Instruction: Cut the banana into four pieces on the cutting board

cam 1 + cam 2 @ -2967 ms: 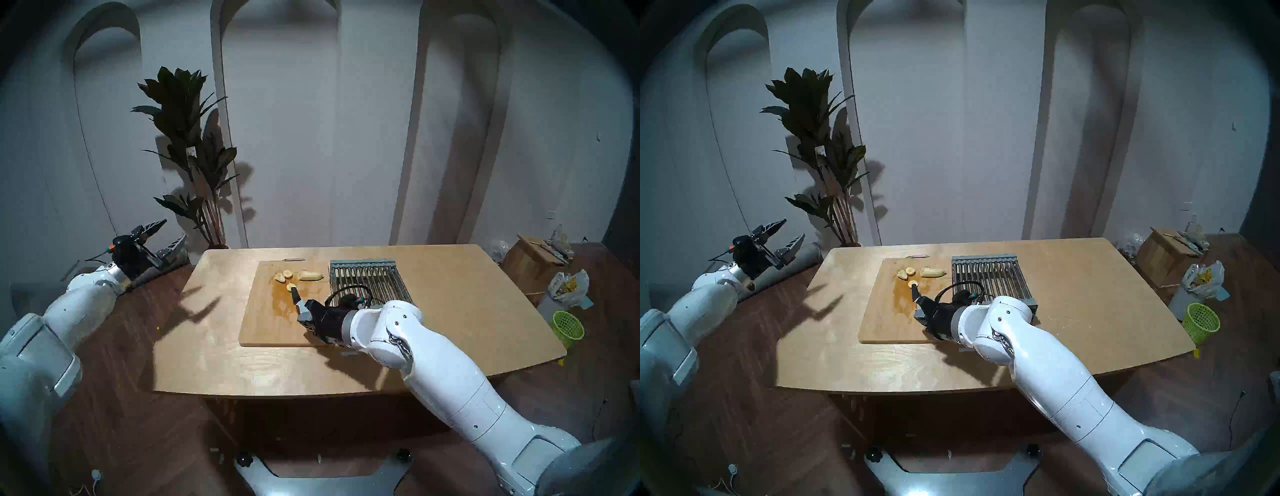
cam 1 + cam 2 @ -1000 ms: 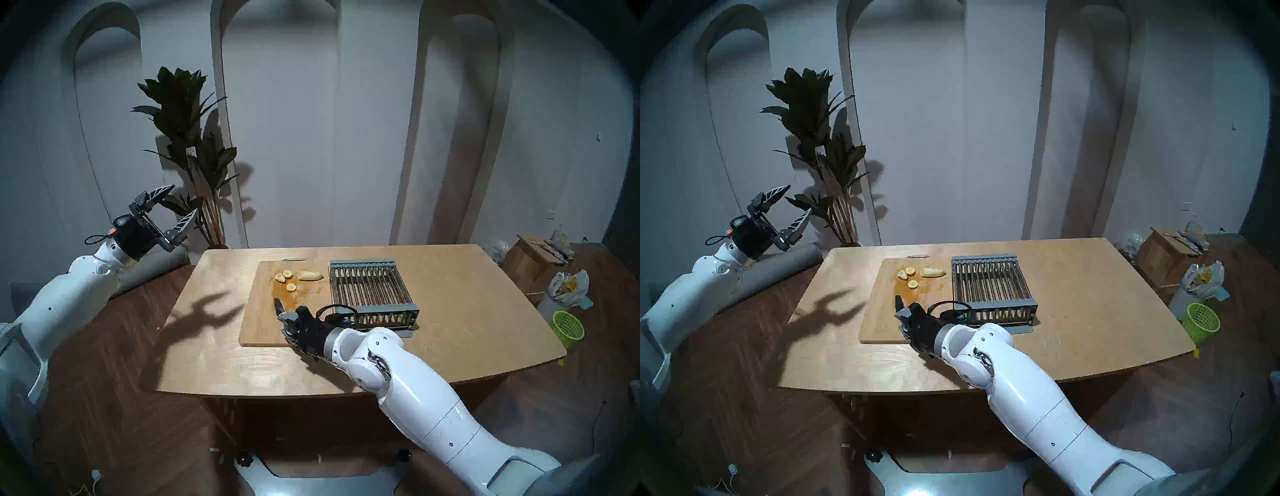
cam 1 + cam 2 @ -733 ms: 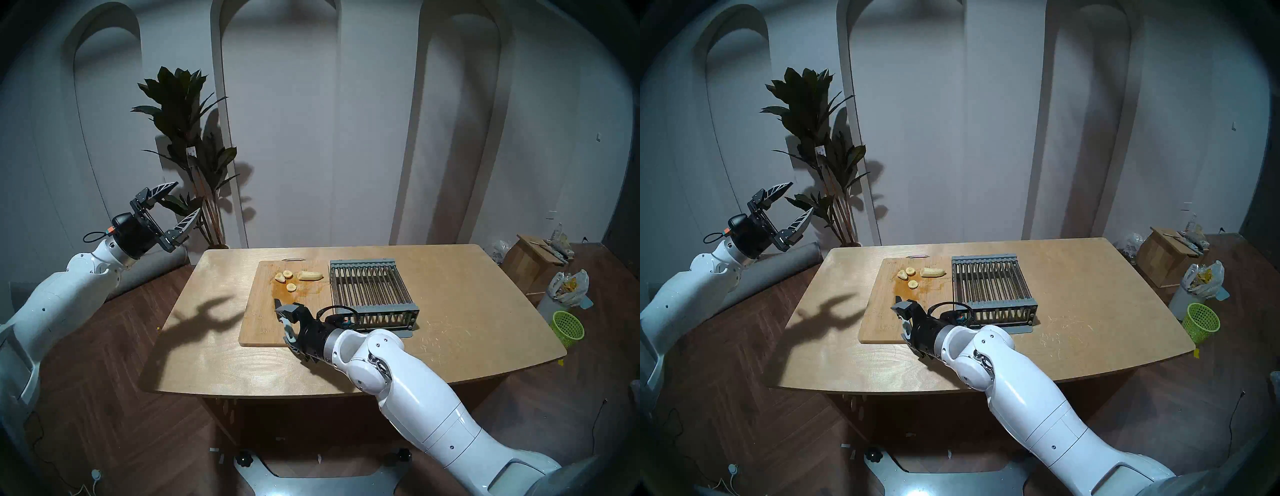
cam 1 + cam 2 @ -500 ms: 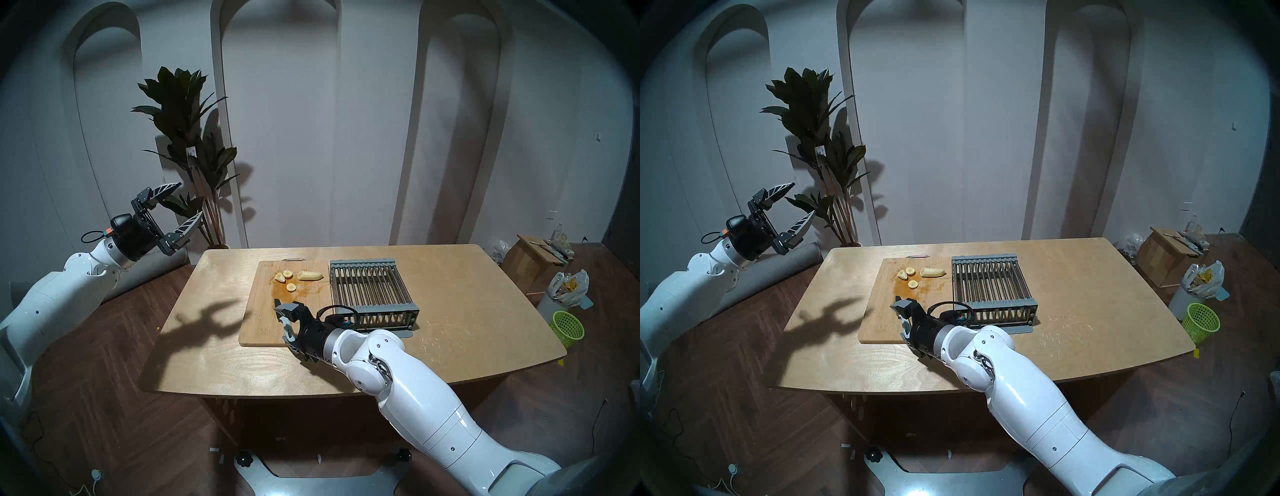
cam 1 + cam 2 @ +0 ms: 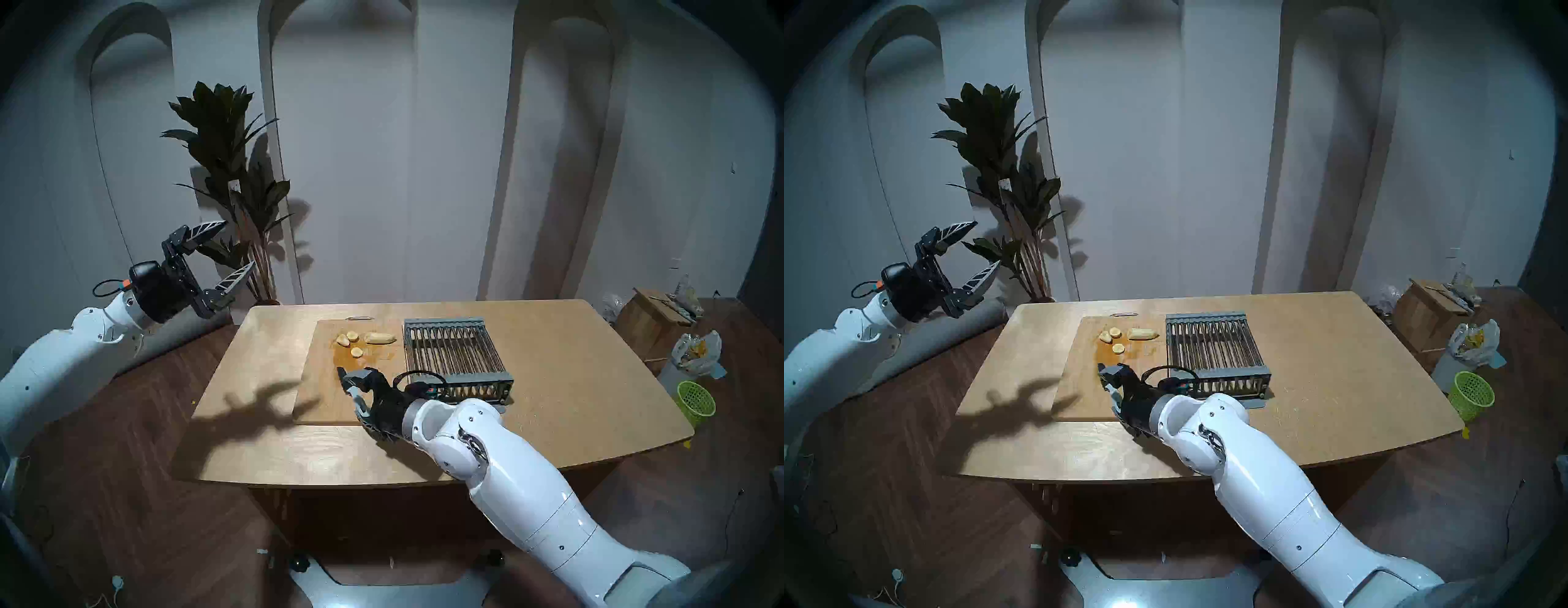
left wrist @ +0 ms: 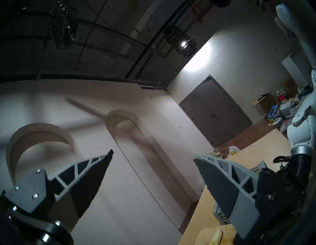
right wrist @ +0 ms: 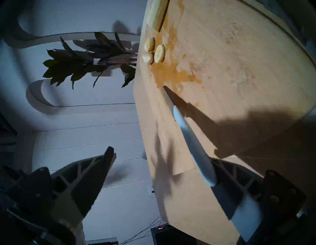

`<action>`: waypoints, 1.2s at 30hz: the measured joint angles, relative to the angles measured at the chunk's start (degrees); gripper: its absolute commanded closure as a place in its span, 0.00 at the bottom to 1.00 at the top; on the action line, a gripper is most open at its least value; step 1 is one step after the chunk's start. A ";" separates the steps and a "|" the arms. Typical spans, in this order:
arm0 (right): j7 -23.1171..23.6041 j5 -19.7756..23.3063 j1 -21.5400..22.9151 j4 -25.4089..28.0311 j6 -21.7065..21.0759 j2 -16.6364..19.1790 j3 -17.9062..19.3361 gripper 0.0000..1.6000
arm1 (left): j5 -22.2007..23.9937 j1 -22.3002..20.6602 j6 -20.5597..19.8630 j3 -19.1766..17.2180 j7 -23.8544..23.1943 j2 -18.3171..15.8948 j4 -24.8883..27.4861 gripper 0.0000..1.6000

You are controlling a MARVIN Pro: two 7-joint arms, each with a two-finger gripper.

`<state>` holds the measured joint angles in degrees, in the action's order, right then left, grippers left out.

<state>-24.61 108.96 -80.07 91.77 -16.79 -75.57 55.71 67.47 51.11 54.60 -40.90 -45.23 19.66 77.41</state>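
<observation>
Bearing everything is the broad light-wood surface (image 5: 551, 382), and on it the large rectangular light-brown bamboo cutting board (image 5: 318, 395) has not shifted. What has changed is the arms. The right tool (image 5: 352, 388), which a second ago was clamped on the dark-bladed, pale-handled knife (image 7: 191, 142), now stands with its fingers spread wide. The knife is tilted, its point at the board and its handle raised against one finger. The left tool (image 5: 239, 243), also spread wide and empty, has risen and swung nearer the surface's left edge, well apart from the board.

A knife no longer clamped suggests that the cutting is over, and the count agrees. Beyond the right tool's fingertips, past the knife's point and an orange-brown stain, lies the peeled, pale cream-yellow banana (image 5: 380, 338) as a short stub. Three small round slices (image 5: 348, 337) lie just beside it, two touching and one nearer the tool. That makes four pieces, all on the board, though unequal in size.
</observation>
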 measured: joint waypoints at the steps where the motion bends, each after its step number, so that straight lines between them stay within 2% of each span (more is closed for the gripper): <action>1: -0.79 0.00 0.05 0.24 0.01 0.18 -0.09 0.00 | -0.02 0.14 -0.16 -0.01 0.34 -0.56 1.01 0.00; 13: -8.71 -0.80 1.67 4.93 -0.30 0.79 -2.55 0.00 | -0.16 0.43 -3.61 -0.44 4.71 -6.34 9.56 0.00; 21: -14.60 -1.90 2.95 7.87 -0.80 1.00 -3.67 0.00 | -0.29 0.49 -6.80 -0.79 8.48 -9.02 13.67 0.00; 30: -22.01 -2.39 4.24 9.06 -0.10 2.35 -1.98 0.00 | -1.52 0.60 -11.59 -1.23 14.03 -11.01 17.38 0.00; 36: -27.10 -1.78 5.68 6.35 0.70 2.67 -0.46 0.00 | -3.58 0.97 -16.32 -1.21 18.98 -11.91 20.83 0.00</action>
<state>-51.72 107.18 -74.39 98.12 -16.09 -72.90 55.25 63.89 52.08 38.29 -42.11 -26.24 7.75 98.25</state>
